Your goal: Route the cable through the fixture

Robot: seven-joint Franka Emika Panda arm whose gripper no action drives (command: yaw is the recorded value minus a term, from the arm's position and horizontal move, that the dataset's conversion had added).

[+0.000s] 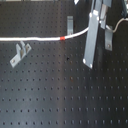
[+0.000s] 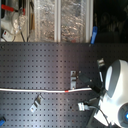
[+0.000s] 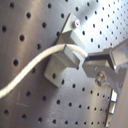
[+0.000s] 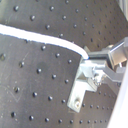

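Black perforated board covers the bench, its grid of holes letting brackets be bolted wherever a cable run needs guiding.

In the first exterior view we see the cable lying straight from the first exterior view's left edge, its red band just before it curves up toward the pincer, which comes down from above with long grey bars. One small bracket sits below the cable, another above it, and neither holds the cord yet.

In the second exterior view we see the same white line crossing the board, the red mark just below a bracket, and the arm's white body at the second exterior view's right.

In the first wrist view we see the cord run across a metal fixture and reach the pincer's fingers, which are drawn narrow on it. We judge it is gripped partway along so it can be steered into the slot.

In the second wrist view we see the cable meet the closed tips beside the fixture.
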